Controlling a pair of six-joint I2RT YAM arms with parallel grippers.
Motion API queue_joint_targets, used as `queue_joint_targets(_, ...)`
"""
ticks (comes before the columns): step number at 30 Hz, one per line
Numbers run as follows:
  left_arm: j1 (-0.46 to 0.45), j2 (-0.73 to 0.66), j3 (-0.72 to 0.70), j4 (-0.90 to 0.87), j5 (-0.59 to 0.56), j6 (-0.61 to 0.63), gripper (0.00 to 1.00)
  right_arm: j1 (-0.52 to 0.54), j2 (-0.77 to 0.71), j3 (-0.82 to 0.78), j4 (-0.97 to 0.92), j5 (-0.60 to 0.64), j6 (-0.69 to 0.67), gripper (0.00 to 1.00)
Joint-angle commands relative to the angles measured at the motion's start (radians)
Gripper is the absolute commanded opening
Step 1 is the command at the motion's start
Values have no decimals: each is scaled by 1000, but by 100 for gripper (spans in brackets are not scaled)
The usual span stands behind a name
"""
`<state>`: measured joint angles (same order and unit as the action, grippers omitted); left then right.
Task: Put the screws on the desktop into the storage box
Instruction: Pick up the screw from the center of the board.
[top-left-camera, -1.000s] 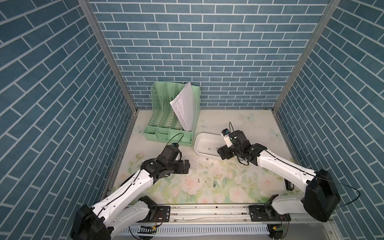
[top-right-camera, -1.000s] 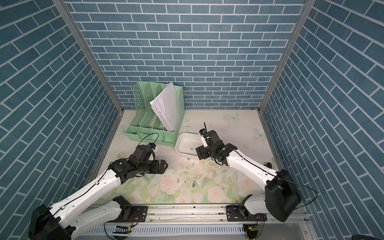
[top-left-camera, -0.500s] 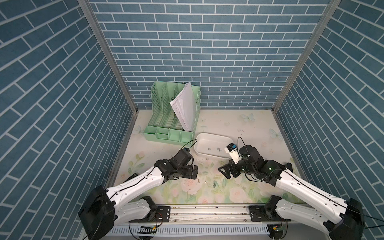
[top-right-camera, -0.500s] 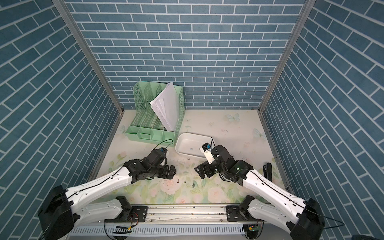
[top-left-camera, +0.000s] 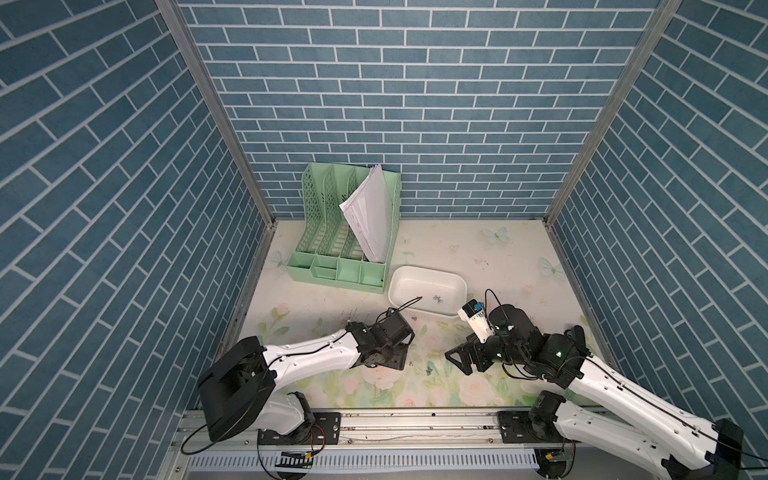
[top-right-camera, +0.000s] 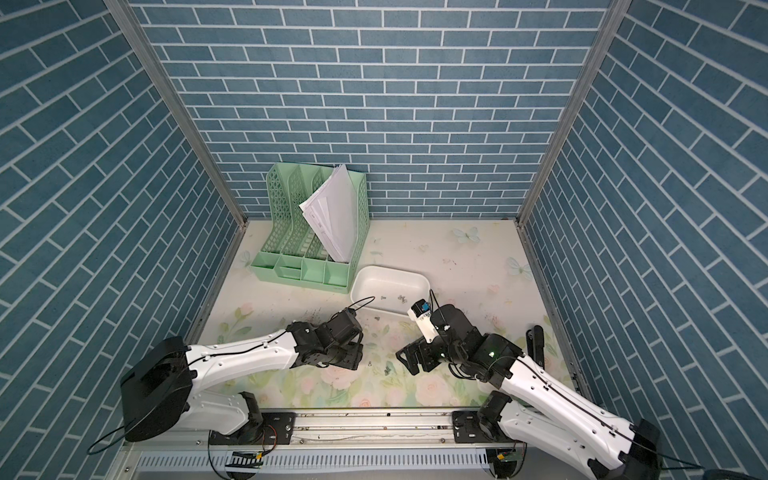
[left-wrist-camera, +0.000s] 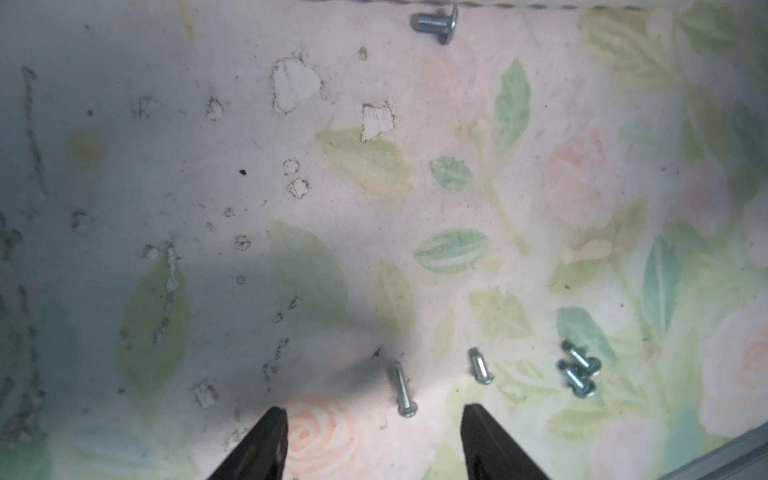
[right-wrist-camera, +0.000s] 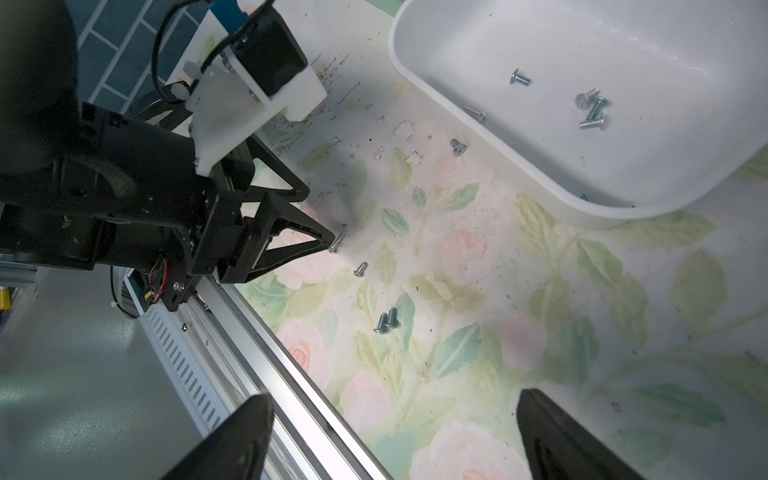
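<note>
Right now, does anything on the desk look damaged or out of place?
Yes. The desktop print is chipped, with white peeled patches in the left wrist view. One screw lies alone close to the box, apart from the other screws. The papers lean askew in the green rack.

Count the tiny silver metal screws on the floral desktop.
5 screws: one beside the white plastic tub, one at the left gripper, one beside it, a pair beyond. Arms may hide more.

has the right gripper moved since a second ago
Yes. The right gripper has pulled back from the storage box toward the front rail, and now hangs over the desktop, apart from the box.
</note>
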<state>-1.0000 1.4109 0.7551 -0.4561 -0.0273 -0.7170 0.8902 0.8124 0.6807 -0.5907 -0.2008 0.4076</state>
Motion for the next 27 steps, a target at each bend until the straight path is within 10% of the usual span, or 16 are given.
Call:
queue_joint_targets(1,-27,38,25,-8,-34,-35,57,4,-7,-7,-21,14,22,96)
queue_joint_targets(27,-99,151,72,-44,-54,-66,22,4,-15,-14,-14,15,23,95)
